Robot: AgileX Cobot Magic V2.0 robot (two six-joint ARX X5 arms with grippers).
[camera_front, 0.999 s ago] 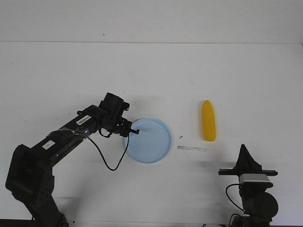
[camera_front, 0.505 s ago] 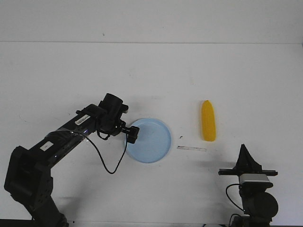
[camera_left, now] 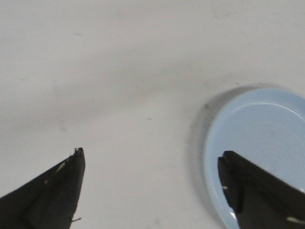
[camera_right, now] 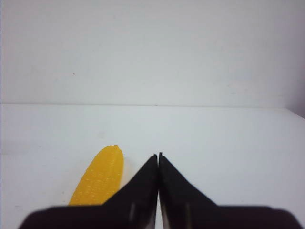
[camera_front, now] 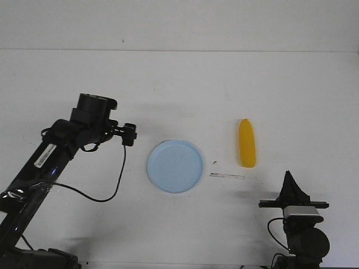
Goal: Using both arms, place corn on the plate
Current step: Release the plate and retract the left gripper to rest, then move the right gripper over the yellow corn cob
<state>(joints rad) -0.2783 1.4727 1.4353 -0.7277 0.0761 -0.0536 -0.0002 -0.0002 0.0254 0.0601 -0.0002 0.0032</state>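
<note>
The pale blue plate [camera_front: 175,166] lies flat on the white table, left of centre. The yellow corn [camera_front: 247,143] lies to its right, lengthwise away from me, apart from the plate. My left gripper [camera_front: 126,133] hangs above the table to the left of the plate, clear of it. In the left wrist view the left gripper [camera_left: 152,153] is wide open and empty, with the plate [camera_left: 267,133] beside one finger. My right gripper [camera_front: 290,179] is near the front right, in front of the corn. In the right wrist view the right gripper [camera_right: 158,155] is shut and empty, beside the corn [camera_right: 97,179].
A thin grey strip [camera_front: 227,176] lies on the table between plate and corn, with a small dark mark [camera_front: 215,162] just above it. The left arm's black cable [camera_front: 115,188] hangs in a loop left of the plate.
My left gripper has left the plate's left rim and moved up and to the left, with its jaws open. The plate, the corn and the right arm have stayed put.
</note>
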